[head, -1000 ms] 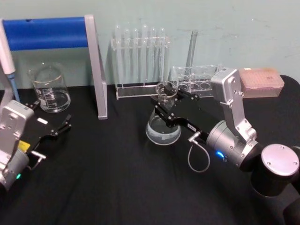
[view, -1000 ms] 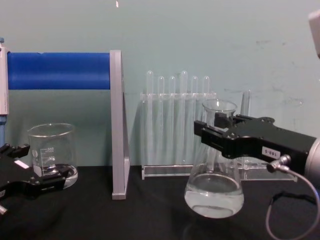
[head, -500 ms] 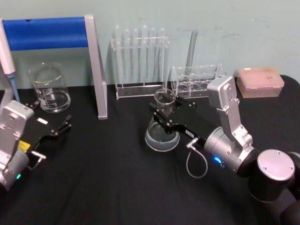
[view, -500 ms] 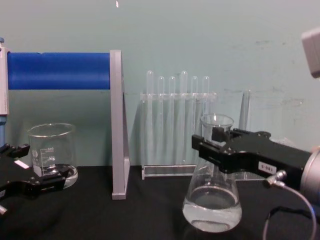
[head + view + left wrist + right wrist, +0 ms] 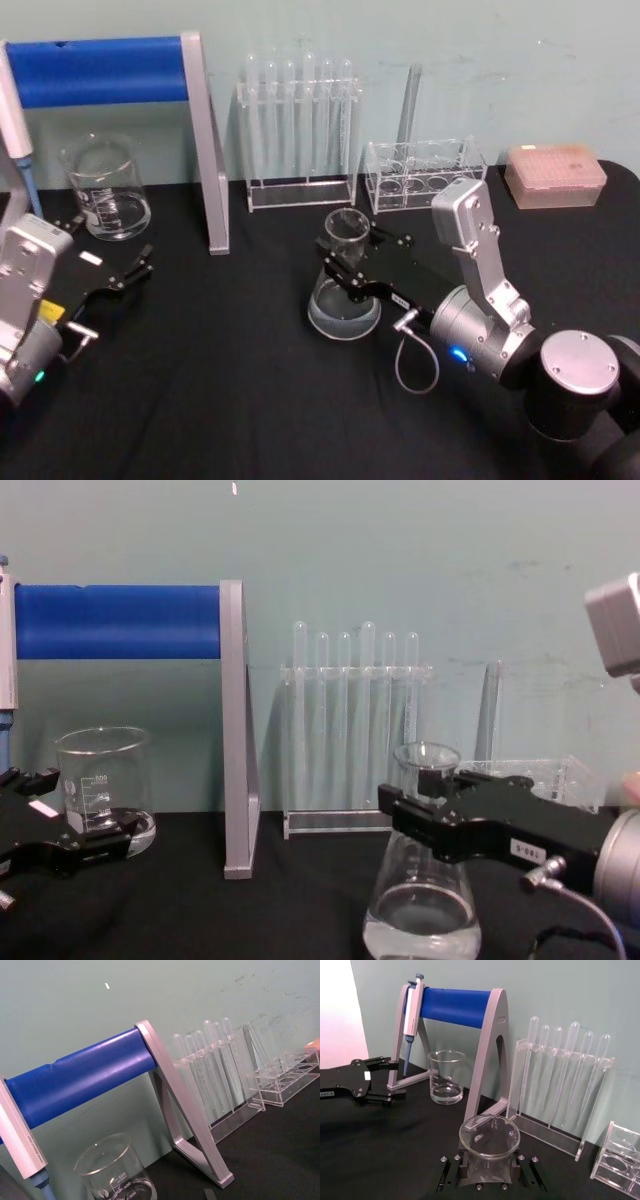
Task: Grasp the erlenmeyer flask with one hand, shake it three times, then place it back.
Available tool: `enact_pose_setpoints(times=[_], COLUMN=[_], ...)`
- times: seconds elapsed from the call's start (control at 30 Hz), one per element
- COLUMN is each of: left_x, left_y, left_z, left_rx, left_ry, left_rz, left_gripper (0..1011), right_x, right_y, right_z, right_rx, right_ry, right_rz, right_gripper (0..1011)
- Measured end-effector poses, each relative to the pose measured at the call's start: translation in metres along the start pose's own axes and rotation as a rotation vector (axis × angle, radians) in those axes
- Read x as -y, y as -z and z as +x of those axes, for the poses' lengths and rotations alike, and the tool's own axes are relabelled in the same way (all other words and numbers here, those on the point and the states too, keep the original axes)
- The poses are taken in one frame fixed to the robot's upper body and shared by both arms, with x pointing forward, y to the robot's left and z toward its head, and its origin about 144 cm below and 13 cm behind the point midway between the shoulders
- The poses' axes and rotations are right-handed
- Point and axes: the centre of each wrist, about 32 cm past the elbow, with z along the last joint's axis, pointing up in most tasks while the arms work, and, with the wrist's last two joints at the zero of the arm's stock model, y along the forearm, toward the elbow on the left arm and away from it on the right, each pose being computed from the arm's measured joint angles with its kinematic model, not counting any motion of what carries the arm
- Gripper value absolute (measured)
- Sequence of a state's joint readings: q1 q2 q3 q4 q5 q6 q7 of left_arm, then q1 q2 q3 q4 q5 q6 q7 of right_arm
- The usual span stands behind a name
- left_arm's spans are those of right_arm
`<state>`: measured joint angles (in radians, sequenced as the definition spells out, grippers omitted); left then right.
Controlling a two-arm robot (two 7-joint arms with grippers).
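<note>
Clamping the erlenmeyer flask (image 5: 343,308) at its neck with the right gripper (image 5: 347,266), base low at mid-table, contact with the black table (image 5: 230,380) not discernible; left gripper (image 5: 108,252) parked at left, jaws spread; behind, beaker (image 5: 105,190), blue stand (image 5: 100,70), test-tube rack (image 5: 298,130).

Clear erlenmeyer flask (image 5: 343,300), black right gripper (image 5: 350,245), blue-barred grey stand (image 5: 100,70), black table (image 5: 250,400), pale green wall (image 5: 500,50), pink box (image 5: 555,172)
</note>
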<state>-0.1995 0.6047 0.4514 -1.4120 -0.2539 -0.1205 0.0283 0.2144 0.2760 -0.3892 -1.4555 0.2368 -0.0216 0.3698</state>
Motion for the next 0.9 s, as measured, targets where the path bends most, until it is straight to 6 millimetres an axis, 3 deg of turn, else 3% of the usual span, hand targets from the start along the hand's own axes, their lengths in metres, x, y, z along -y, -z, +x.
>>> enact_pose_setpoints(times=[0.9], left_x=[0.0], left_y=[0.0], left_z=[0.0], left_rx=[0.0], left_ry=[0.0], left_rz=[0.0], left_gripper=[1001], right_x=[0.0], right_y=[0.012], right_z=[-0.004], right_rx=[-0.019], right_ry=[-0.001], right_rz=[-0.039], right_gripper=[449])
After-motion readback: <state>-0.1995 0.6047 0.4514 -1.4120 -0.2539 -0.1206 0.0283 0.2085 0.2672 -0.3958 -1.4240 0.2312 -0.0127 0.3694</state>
